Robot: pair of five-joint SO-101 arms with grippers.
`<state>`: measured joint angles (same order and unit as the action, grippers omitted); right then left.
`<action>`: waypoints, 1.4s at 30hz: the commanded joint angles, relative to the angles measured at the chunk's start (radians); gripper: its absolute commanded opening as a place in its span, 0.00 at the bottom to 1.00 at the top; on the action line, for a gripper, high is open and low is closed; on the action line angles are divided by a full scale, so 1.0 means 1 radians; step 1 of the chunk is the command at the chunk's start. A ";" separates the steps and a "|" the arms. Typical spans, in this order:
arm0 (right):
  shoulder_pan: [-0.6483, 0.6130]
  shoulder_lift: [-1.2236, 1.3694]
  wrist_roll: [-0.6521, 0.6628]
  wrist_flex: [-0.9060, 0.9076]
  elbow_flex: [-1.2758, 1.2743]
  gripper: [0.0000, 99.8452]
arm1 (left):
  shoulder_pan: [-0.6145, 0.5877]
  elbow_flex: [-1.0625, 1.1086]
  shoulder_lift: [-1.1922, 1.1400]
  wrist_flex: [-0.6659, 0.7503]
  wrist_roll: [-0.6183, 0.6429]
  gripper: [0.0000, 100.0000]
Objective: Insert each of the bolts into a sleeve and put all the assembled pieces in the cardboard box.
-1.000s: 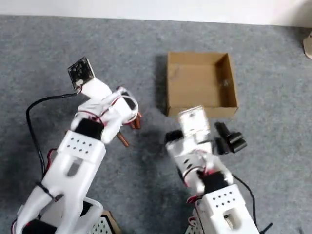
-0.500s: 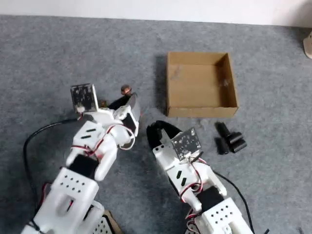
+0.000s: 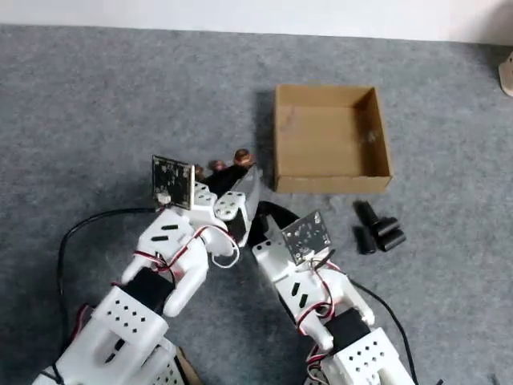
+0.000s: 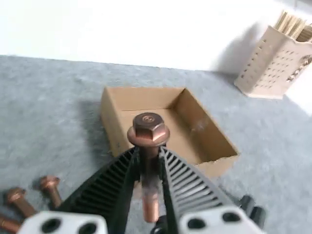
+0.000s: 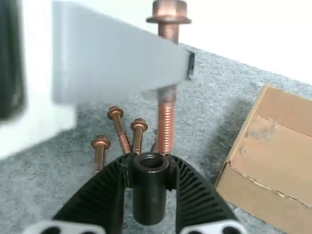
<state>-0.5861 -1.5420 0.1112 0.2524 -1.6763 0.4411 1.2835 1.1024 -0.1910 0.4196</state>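
Observation:
My left gripper (image 4: 150,153) is shut on a copper bolt (image 4: 148,131), held upright with its hex head on top. In the high view this gripper (image 3: 240,175) sits just left of the cardboard box (image 3: 329,136), bolt head (image 3: 240,156) showing. My right gripper (image 5: 148,168) is shut on a black sleeve (image 5: 148,190), mouth upward. The held bolt (image 5: 167,105) hangs with its threaded tip just above and behind the sleeve's mouth. In the high view the right gripper (image 3: 258,220) lies below and to the right of the left one. The box is empty.
Three loose bolts (image 5: 119,129) lie on the grey carpet behind the sleeve. Spare black sleeves (image 3: 377,228) sit below the box's right corner. A beige perforated holder (image 4: 278,53) stands far off by the wall.
The left arm has carried its bolt rightward toward the box, over the right gripper. The right arm swung left from the sleeve pile.

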 commanded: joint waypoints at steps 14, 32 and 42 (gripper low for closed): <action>-0.073 -0.013 0.015 0.087 -0.134 0.01 | -0.008 -0.012 0.033 0.078 0.052 0.01; 0.041 -0.019 0.012 -0.050 -0.127 0.01 | 0.013 -0.068 0.251 -0.112 0.057 0.01; 0.041 -0.019 0.011 -0.099 -0.127 0.01 | 0.088 0.010 0.252 -0.112 0.051 0.01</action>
<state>-0.5585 -1.5436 0.1112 0.1803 -1.6763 0.5117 1.2973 1.3295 -0.3015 0.4687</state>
